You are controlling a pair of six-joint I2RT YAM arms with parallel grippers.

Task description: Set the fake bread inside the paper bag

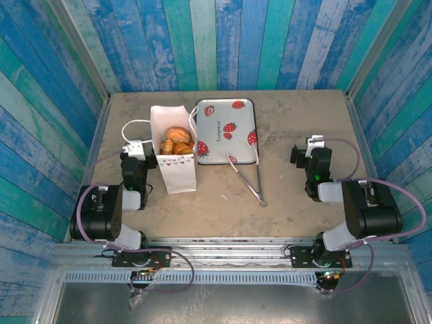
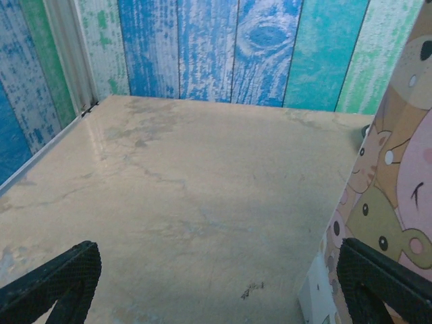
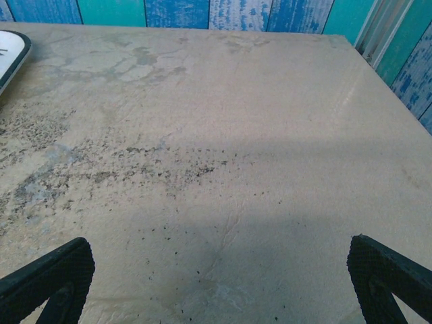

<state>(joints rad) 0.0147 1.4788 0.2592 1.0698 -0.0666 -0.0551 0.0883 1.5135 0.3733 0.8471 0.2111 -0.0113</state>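
You have a strawberry-print tray (image 1: 226, 128) lying flat just right of the paper bag (image 1: 177, 169), so close at its near-left corner that you cannot tell whether the two touch. Metal tongs (image 1: 248, 179) rest with their spread tips on the tray's near rim and their joined end out on the table (image 1: 297, 216). Your left gripper (image 1: 138, 150) sits just left of the bag, beside a loose cord handle (image 1: 131, 127). In the left wrist view its fingers (image 2: 54, 283) stand wide apart with bare table between them, and the bag's cartoon face is right by the right-hand finger. Your right gripper (image 1: 307, 152) is well apart on the table's right side, jaws also spread wide and holding nothing.

The bag's walls hide whatever lies deeper inside, so you cannot count the pieces. The left wrist view cuts off the bag's printed face, and a corner of the tray shows at the right wrist view's left edge.

The fake bread (image 1: 177, 142) is in the upright bag's open mouth: glossy, golden-brown, ridged pieces piled together.
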